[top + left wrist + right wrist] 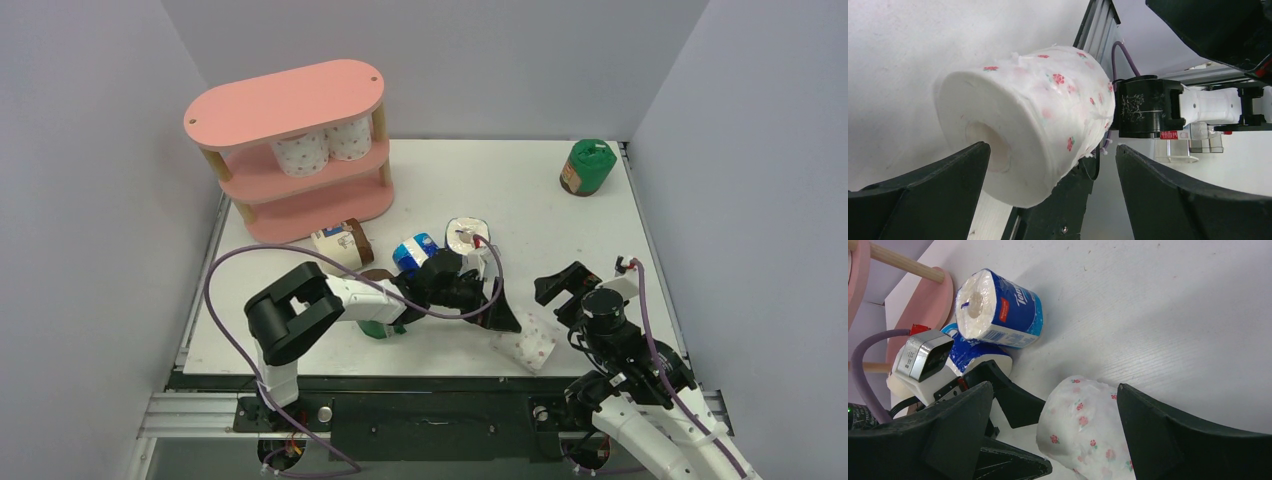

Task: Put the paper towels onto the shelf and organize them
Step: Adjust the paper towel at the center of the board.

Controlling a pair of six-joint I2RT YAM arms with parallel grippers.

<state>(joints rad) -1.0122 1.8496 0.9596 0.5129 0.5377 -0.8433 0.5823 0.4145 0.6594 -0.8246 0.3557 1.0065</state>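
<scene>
Your left tool (pixel 1052 150) stands wide open and grips nothing. A pink-dotted roll (pixel 1038 115) lies on its side just ahead of its spread fingers, at the near edge of the worktop (pixel 480 190). Your right tool (pixel 1054 387) is open and empty too, facing the same roll. Two dotted rolls (pixel 300 152) sit on the middle board of the shelf (pixel 285 105). Blue rolls (pixel 998 310) lie mid-worktop, and a green roll (pixel 587 167) stands at the far right corner.

pink shelf (pixel 285 105), two dotted rolls (pixel 301 153) on its middle tier, third dotted roll (pixel 532 347) lying apart
</scene>
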